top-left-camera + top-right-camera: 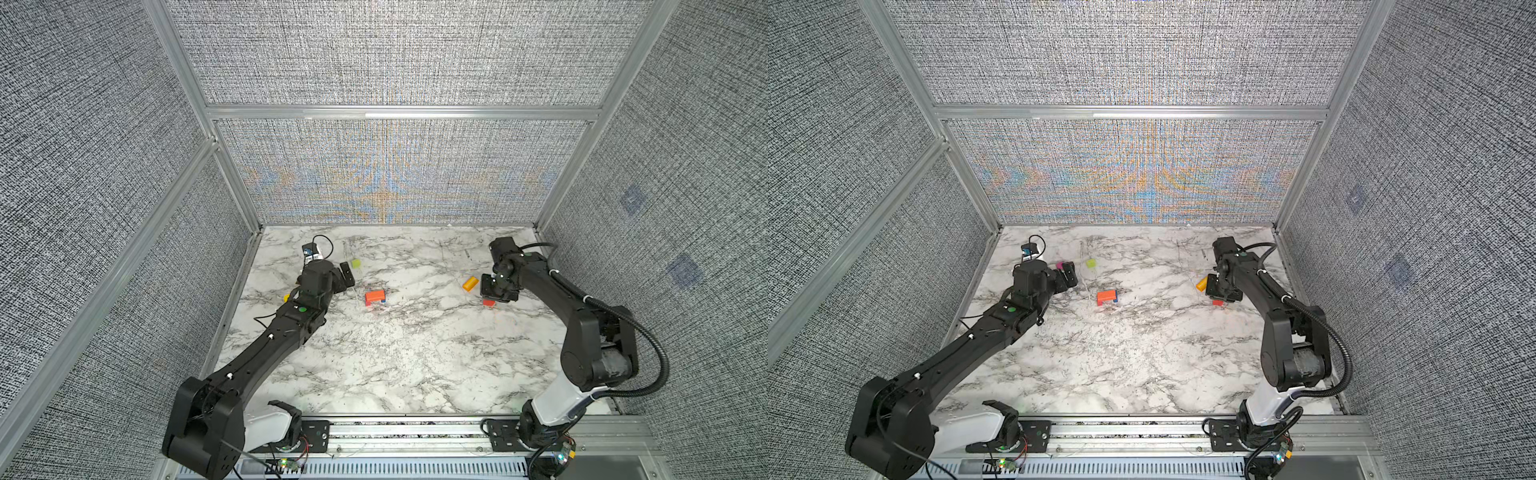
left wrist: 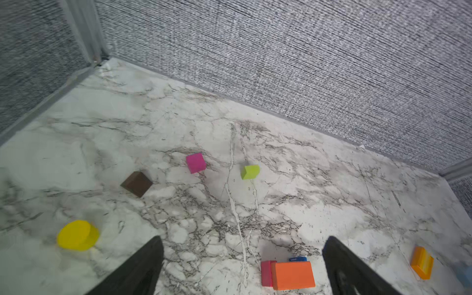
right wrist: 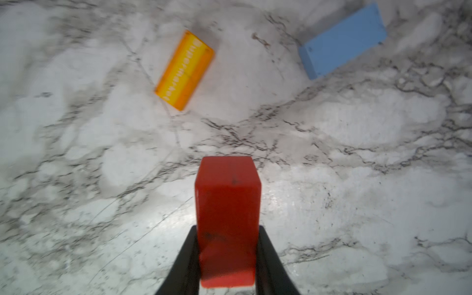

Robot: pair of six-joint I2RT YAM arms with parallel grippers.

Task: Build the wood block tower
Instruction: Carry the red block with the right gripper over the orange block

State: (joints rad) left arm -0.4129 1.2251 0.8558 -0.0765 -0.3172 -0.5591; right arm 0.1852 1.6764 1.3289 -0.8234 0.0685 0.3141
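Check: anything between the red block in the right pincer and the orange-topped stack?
Nothing visible between red block and stack. A yellow-orange brick lies just off that line, near the right pincer.

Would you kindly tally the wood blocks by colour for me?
magenta block: 1
lime block: 1
brown block: 1
yellow block: 1
orange block: 2
red block: 2
dark blue block: 1
light blue block: 1
Total: 10
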